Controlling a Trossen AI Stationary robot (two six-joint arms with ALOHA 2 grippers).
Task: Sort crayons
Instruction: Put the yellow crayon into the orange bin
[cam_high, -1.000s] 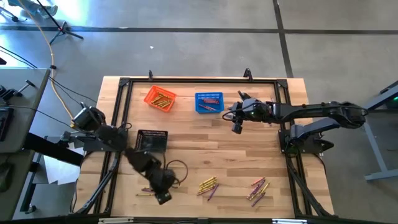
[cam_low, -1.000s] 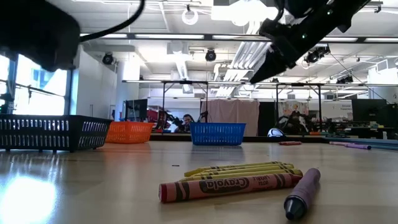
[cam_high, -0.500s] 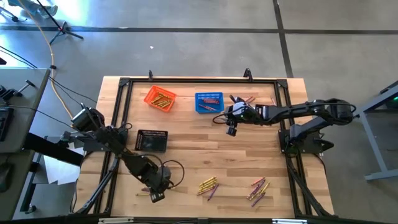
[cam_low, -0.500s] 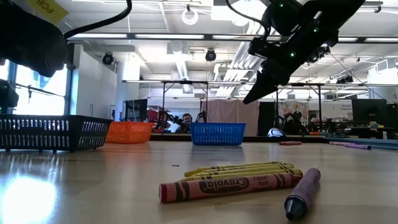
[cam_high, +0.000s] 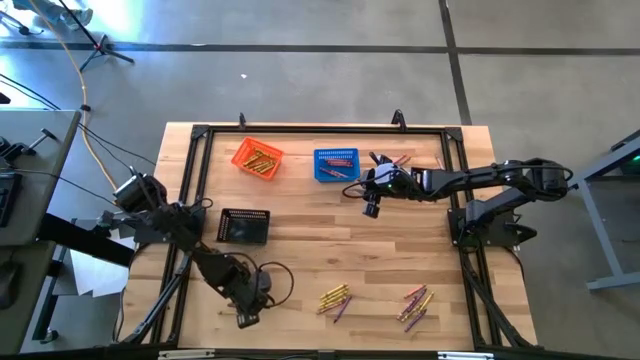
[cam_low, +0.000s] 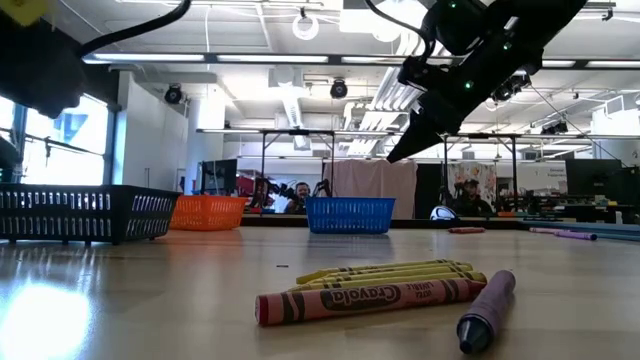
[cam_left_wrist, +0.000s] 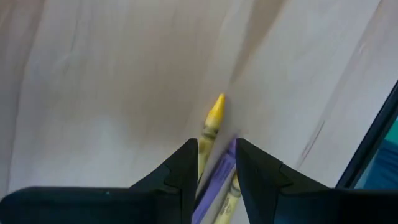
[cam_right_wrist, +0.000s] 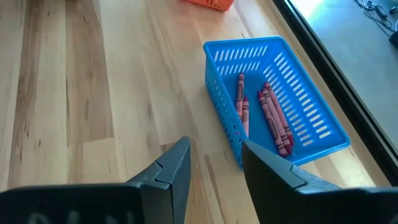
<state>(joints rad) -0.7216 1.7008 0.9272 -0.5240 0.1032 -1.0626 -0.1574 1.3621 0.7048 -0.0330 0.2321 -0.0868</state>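
Crayons lie in loose clusters near the table's front edge: a middle cluster, shown close in the low view as yellow, red and purple sticks, and a right cluster. My left gripper points down over the front left. It is open, its fingers on either side of a purple crayon beside a yellow one on the wood. My right gripper hangs open and empty just short of the blue basket, which holds red crayons.
An orange basket with yellow crayons stands at the far left, with the blue basket beside it. A black basket sits left of centre. A black rail frame borders the table. A few stray crayons lie far right.
My left gripper has shifted a little toward the table's left, tipping to point more steeply down over the front-left crayons. My right gripper has sunk a little and shifted toward the table's left, then held still. Neither has changed its opening.
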